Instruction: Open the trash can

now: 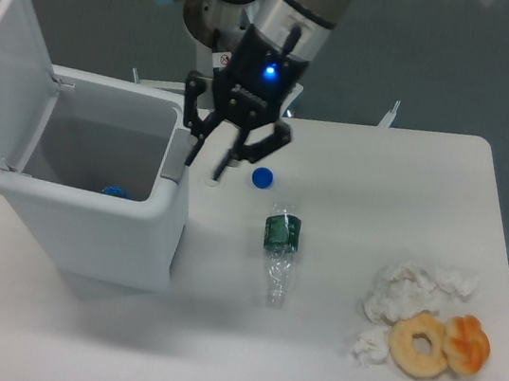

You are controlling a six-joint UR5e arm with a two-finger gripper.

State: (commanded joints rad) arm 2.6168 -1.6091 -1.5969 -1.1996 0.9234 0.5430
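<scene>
The trash can is a large white rectangular bin at the left of the table. Its flat lid stands swung up on the left side, so the inside shows, with a small blue object at the bottom. A grey tab sits on the bin's right rim. My gripper hangs just right of that rim, fingers spread apart and empty, the left fingertip close to the tab.
A blue bottle cap lies right of the gripper. A crushed clear plastic bottle with a green label lies mid-table. Crumpled white tissues, a doughnut and a pastry sit at the front right.
</scene>
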